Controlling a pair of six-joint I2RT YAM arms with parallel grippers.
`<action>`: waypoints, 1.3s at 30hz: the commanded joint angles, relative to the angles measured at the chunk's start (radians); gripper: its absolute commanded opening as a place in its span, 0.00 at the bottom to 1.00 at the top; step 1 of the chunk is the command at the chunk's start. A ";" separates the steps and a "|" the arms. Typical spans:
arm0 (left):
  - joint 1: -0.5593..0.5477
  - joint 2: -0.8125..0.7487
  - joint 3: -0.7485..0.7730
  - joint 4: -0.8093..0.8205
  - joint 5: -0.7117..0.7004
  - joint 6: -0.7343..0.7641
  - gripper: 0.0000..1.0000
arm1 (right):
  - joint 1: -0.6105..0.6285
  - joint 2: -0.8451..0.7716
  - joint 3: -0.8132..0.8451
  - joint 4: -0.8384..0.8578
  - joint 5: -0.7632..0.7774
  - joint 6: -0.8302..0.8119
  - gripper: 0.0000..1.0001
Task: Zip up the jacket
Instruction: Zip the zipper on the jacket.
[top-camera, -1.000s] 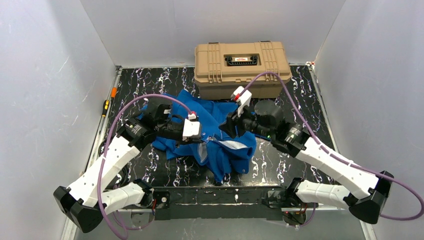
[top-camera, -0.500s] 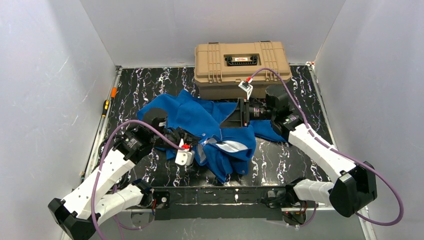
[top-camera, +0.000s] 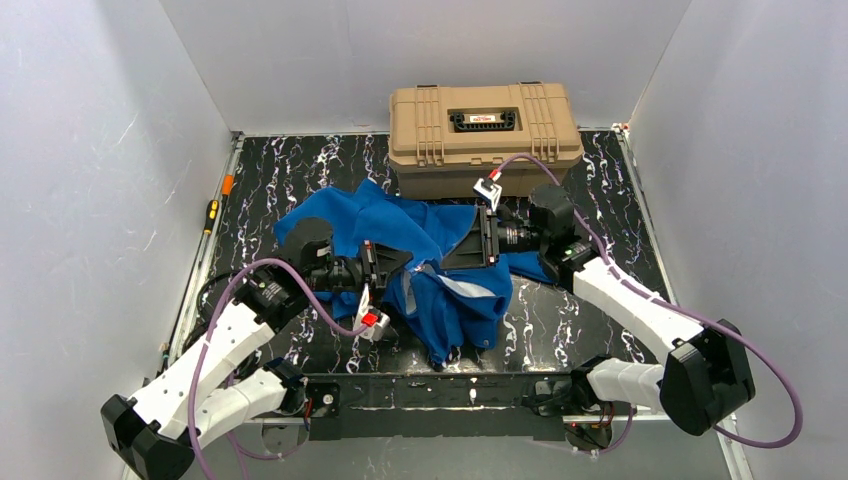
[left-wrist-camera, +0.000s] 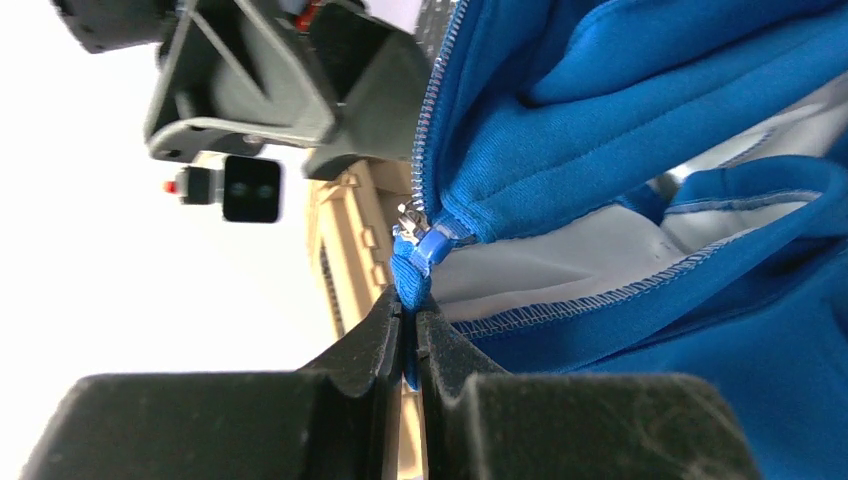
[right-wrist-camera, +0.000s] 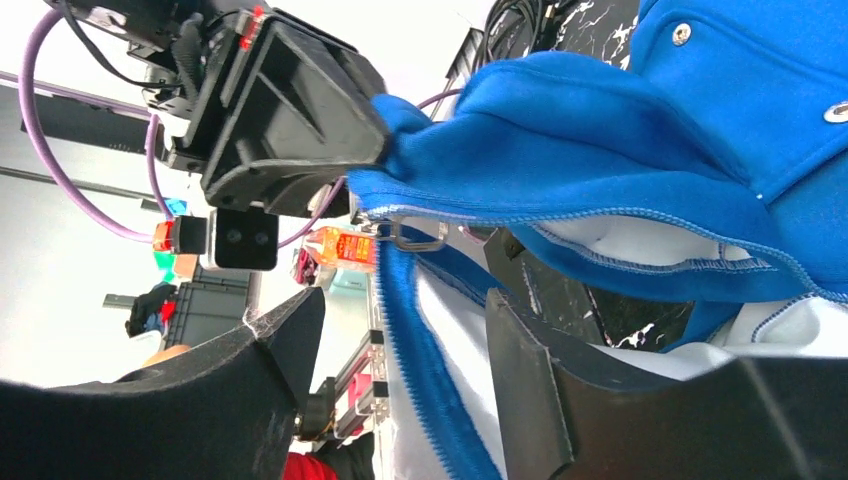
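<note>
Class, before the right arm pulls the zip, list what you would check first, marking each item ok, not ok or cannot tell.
1. Left end effector clamped on the jacket hem just below the slider: ok.
2. Right end effector open: ok.
3. Zipper pull between the right fingers: not ok; it lies beyond them, ungripped.
4. Tooth strip above the slider running straight: ok.
5. Both tooth rows seated in the slider: cannot tell.
</note>
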 joint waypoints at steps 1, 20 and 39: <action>-0.003 -0.036 -0.028 0.158 0.035 0.050 0.00 | 0.024 -0.001 -0.042 0.228 0.030 0.103 0.71; -0.003 -0.019 -0.011 0.146 0.021 -0.019 0.00 | 0.073 0.177 -0.156 1.004 0.082 0.570 0.68; -0.003 -0.041 -0.047 0.177 0.013 -0.065 0.00 | 0.064 0.131 -0.175 0.844 0.126 0.481 0.38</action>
